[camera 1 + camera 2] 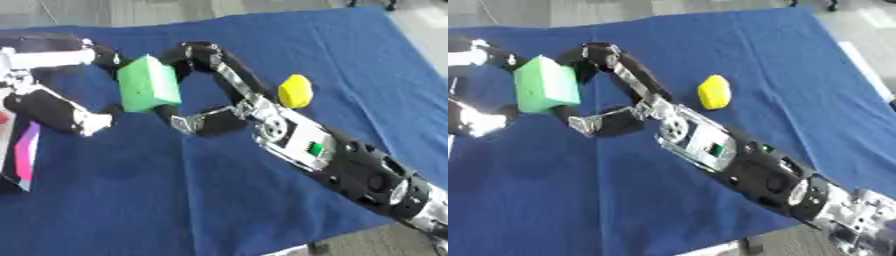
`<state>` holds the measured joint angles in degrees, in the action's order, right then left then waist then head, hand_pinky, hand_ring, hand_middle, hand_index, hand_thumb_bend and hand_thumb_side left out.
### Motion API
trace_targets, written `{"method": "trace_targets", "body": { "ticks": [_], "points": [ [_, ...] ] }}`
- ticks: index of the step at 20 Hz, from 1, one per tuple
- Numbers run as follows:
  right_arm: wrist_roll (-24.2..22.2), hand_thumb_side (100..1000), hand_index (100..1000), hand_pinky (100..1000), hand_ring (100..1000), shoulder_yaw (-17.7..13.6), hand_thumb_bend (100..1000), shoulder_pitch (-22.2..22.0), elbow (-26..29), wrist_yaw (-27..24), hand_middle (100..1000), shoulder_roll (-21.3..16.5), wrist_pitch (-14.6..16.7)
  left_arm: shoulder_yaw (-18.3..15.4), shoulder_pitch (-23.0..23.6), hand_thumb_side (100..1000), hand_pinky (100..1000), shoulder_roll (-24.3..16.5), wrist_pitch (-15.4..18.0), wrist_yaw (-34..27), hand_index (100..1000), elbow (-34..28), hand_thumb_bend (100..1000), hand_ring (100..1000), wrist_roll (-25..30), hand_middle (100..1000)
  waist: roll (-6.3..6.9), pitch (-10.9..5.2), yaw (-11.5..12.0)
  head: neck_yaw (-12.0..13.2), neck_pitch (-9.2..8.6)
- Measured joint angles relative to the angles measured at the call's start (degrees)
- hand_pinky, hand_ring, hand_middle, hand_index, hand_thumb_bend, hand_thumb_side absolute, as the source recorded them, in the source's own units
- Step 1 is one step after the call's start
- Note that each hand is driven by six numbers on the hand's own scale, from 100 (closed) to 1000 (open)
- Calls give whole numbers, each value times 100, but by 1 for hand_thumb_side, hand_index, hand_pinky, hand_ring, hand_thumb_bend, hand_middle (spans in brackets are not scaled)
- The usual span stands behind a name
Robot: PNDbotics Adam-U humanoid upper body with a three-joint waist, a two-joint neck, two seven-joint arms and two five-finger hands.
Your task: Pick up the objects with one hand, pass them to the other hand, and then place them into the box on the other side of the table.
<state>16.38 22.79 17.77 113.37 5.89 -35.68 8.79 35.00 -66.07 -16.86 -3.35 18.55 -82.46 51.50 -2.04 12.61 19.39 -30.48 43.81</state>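
right hand (206, 87) curls around the green block (149, 84) mid-handover, left hand open beside it; releasing early could drop it onto the blue cloth (219, 190).

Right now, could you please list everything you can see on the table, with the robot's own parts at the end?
Block: one, green, left of the table's middle, held in the right hand.
Lump: one, yellow, on the cloth to the right of the right arm, untouched.
Box: one, dark with pink and white sides, at the left edge, only partly in view.
Cloth: one, blue, covering the table.
Left hand: one, black and white, coming in from the left, at the block's left side.
Right hand: one, black and silver, fingers curled round the block's right side.
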Motion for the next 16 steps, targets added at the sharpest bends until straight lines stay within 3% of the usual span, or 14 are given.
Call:
{"method": "trace_targets", "body": {
  "ticks": [16],
  "points": [
    [-9, 100, 567, 583, 581, 28, 244, -14, -11, 99, 514, -1, 69, -131, -1, 249, 1000, -29, -291, -172, 903, -32, 100, 849, 23, 692, 0, 0, 1, -43, 23]
  ]
}}
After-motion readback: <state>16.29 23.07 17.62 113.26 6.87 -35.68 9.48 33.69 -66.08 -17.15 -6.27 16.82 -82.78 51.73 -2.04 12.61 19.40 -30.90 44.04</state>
